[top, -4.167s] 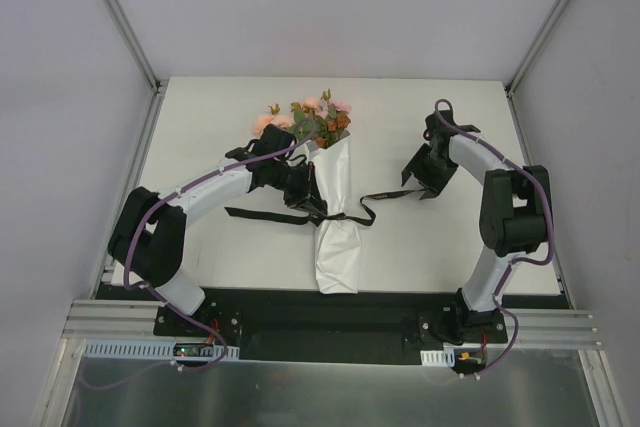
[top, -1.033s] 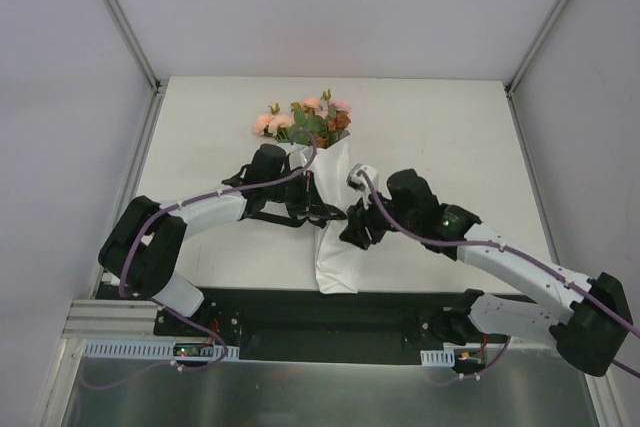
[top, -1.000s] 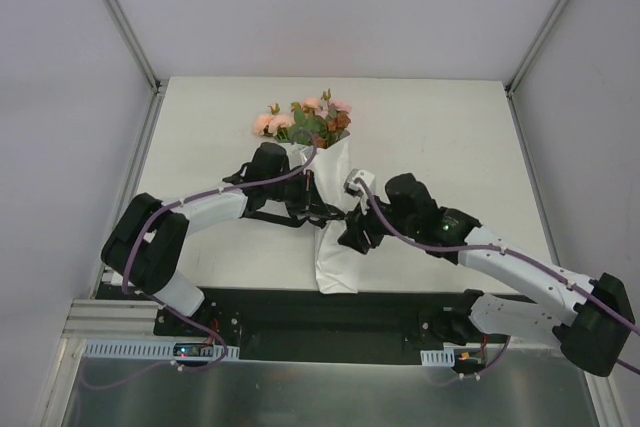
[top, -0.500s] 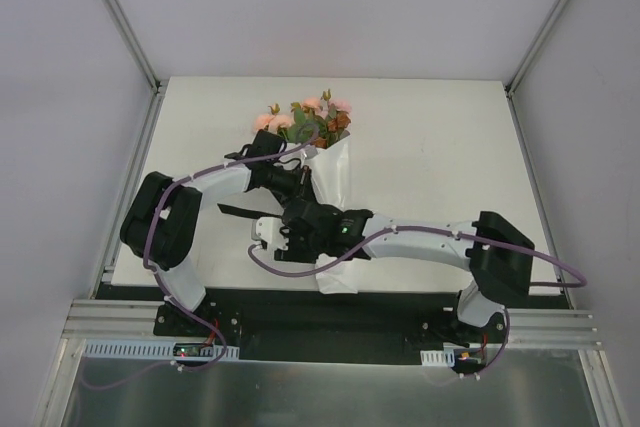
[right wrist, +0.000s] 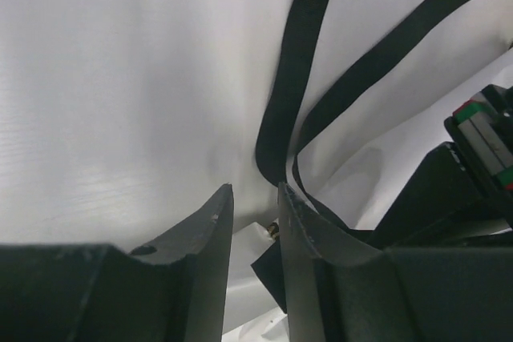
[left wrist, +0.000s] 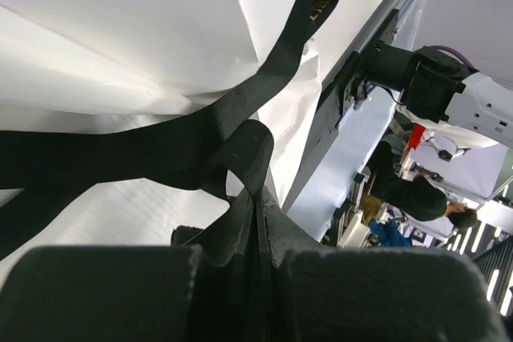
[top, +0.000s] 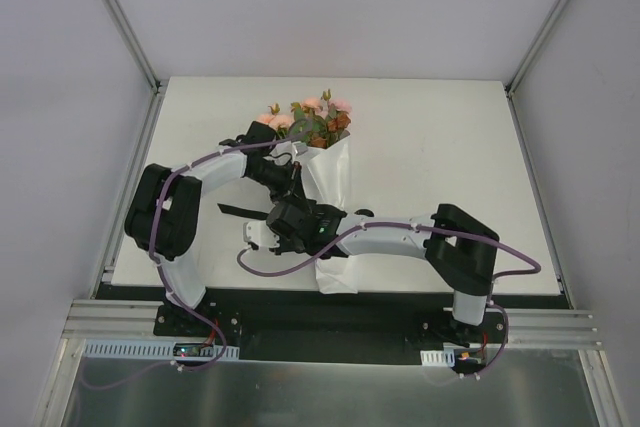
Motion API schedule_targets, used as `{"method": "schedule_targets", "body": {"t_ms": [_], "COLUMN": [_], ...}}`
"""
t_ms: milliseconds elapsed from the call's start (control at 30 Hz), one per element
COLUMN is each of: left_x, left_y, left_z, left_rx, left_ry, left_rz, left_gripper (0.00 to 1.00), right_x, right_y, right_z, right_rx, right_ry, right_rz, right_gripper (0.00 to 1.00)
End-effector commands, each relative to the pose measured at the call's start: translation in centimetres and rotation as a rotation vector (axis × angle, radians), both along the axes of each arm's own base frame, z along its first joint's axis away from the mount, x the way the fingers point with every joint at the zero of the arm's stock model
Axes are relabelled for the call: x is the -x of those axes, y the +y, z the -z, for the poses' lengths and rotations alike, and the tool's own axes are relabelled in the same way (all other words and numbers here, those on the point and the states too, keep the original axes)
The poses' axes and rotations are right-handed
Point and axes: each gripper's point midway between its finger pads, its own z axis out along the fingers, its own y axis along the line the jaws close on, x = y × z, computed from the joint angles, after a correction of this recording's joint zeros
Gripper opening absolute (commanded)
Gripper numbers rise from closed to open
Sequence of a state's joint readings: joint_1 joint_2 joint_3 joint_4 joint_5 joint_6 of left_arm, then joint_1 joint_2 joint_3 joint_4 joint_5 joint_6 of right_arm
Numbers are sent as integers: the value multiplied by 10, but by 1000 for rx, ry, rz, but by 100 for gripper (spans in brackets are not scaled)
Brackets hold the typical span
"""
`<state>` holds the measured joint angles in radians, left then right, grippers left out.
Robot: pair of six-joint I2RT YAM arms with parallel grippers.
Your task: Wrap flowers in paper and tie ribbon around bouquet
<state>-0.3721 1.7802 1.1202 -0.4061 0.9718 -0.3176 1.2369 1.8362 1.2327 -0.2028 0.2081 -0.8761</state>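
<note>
Here the left tool (left wrist: 258, 207) pinches the ribbon (left wrist: 240, 110) across the bouquet (top: 335, 172), lying mid-table (top: 450, 147), stems toward the near edge. The right tool (right wrist: 255, 191), narrowly parted, is not squarely lined up with the loop.

White table (top: 450, 147), grey walls (top: 350, 7), aluminium rail (top: 560, 327)

The bouquet (top: 337, 175) lies on the desk (top: 450, 147), flowers (top: 310, 119) at its far end, the ribbon (top: 236, 211) trailing left from its middle.
</note>
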Motion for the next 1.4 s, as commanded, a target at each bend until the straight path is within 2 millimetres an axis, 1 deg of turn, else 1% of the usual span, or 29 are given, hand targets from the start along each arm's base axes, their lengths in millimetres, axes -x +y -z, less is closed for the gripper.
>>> {"method": "schedule_targets", "body": {"t_ms": [0,100,133,200,233,300,367,433,533,633,700,767,800,867,1000,1067,1167,1200,1233,1267,1333,1367], "left_x": [-11,-17,-17,-20,-20,-22,-24,-28,-33,-34,-36,-38,-39,-40,-42,-43,-45,-46,-44,-43,-40,-39], "left_y": [4,5,6,5,6,8,11,13,16,16,17,19,20,20,20,21,24,25,24,23,23,25], "left_z": [-8,-7,-5,-2,0,6,10,11,12,12,15,21,23,24,28,29,29,29,25,21,15,15], "left_rx": [-30,-1,1,1,-8,-30,-40,-41,-49,-34,-44,-68,-75,-79,-76,-76,-89,-89,-73,-61,-52,-65], "left_ry": [-73,-38,-24,-20,-20,-19,-4,0,0,9,13,18,21,23,31,36,30,30,29,21,10,9], "left_rz": [32,35,38,44,44,38,32,19,9,11,7,-3,-7,-10,-6,-10,-20,-23,-19,-15,-15,-23], "left_gripper": [0,0,0,0,0,0,0,0,0,0,0,0,0,0,0,0,0,0,0,0,0,0], "right_x": [-26,-35,-38,-39,-40,-41,-44,-50,-53,-50,-48,-52,-53,-56,-62,-65,-68,-70,-69,-64,-56,-50], "right_y": [17,15,14,14,13,17,19,22,27,30,29,29,28,28,24,23,24,23,23,27,28,29], "right_z": [-23,-21,-19,-17,-12,-9,-2,-4,-3,-3,3,5,8,6,9,10,10,8,8,-2,-12,-36], "right_rx": [-46,-45,-35,-29,-14,-23,-22,-28,-45,-50,-30,-13,1,9,47,55,59,55,50,8,-31,-100], "right_ry": [-129,-137,-141,-150,-154,-146,-127,-133,-111,-68,-49,-62,-67,-87,-122,-135,-141,-146,-141,-129,-130,-121], "right_rz": [7,14,12,2,-9,-27,-28,-20,-30,-36,-44,-36,-36,-33,-34,-40,-35,-23,-16,-16,-7,10], "right_gripper": [32,31,29,29,27,27,27,29,31,33,36,36,36,33,30,30,33,31,30,29,28,28]}}
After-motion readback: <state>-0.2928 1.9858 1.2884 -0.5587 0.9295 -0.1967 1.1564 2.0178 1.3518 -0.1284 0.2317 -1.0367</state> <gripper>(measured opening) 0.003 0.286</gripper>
